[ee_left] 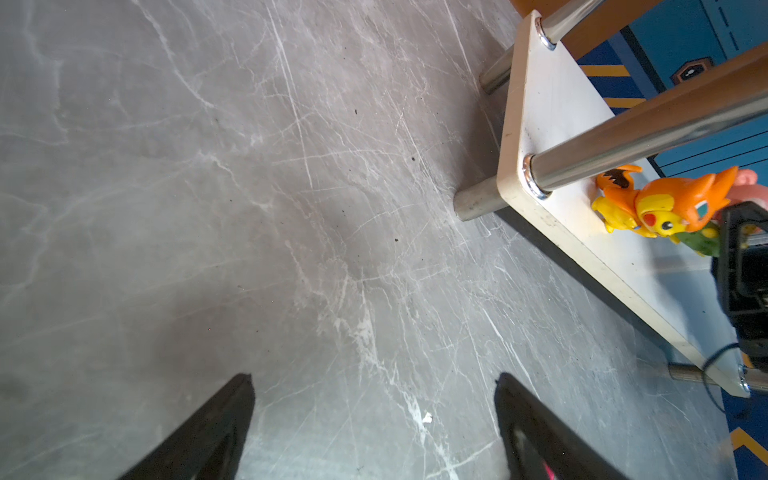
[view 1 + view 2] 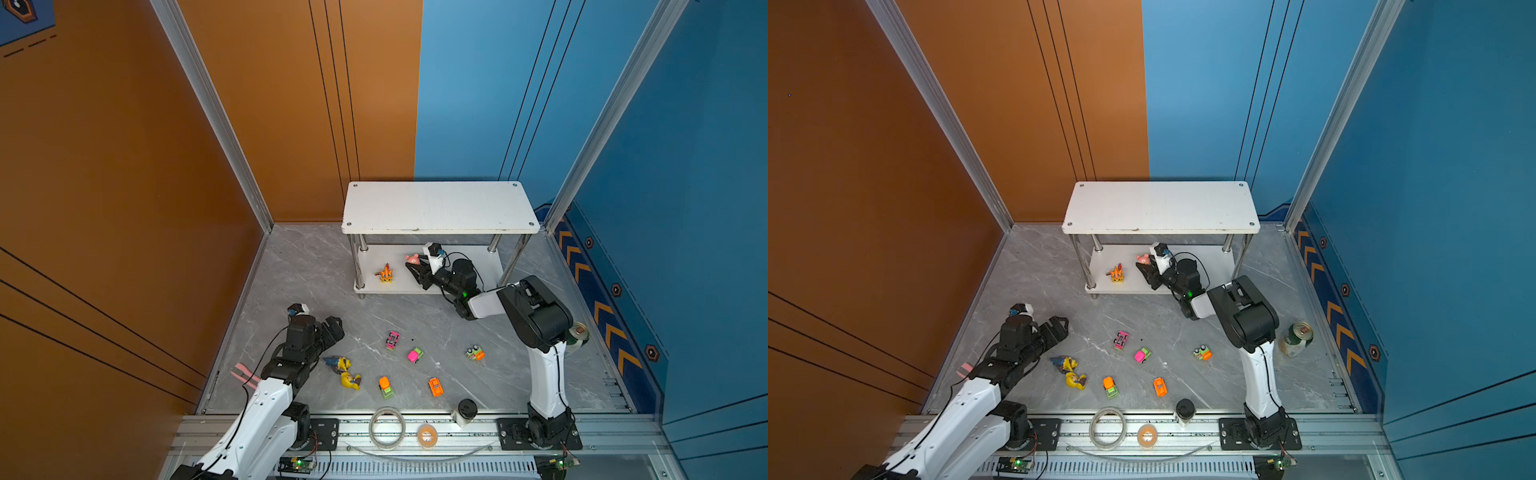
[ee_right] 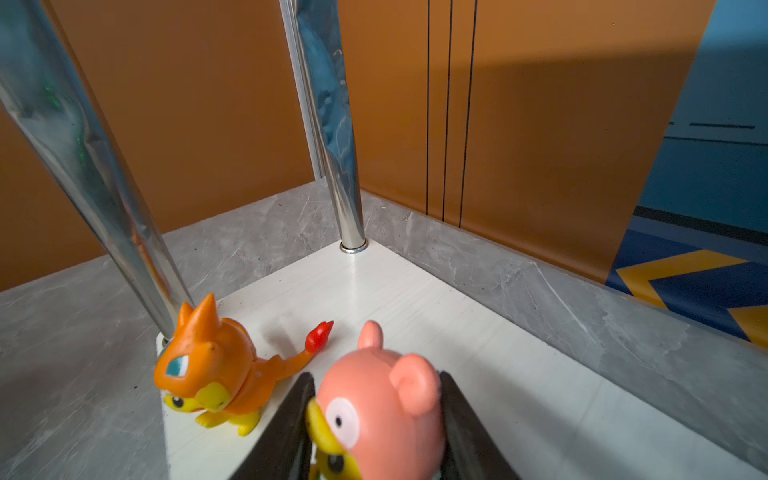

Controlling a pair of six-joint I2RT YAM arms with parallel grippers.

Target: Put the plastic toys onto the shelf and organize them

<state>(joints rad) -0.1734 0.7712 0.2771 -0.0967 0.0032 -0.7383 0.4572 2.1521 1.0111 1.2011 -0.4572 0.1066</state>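
Top views: right gripper [image 2: 417,271] is reaching under the shelf [image 2: 436,205] top board, clamped on the pink figurine [image 2: 412,259] over the lower board, left of its middle. The orange figurine [image 2: 385,274] stands by that board's front left corner. Seven toys are on the worktop [image 2: 291,270] toward its front edge: two figurines [image 2: 349,380] and five cars [image 2: 414,355]. Left wrist: left gripper [image 1: 374,378] is wide open and empty above bare worktop. Right wrist: the pink one is pinched between both fingers, just beside the orange one and not touching it; can't tell if it's seated. Step looks like placing toy two. Next: lower, release, back out clear of the orange one and the posts [image 3: 330,145].
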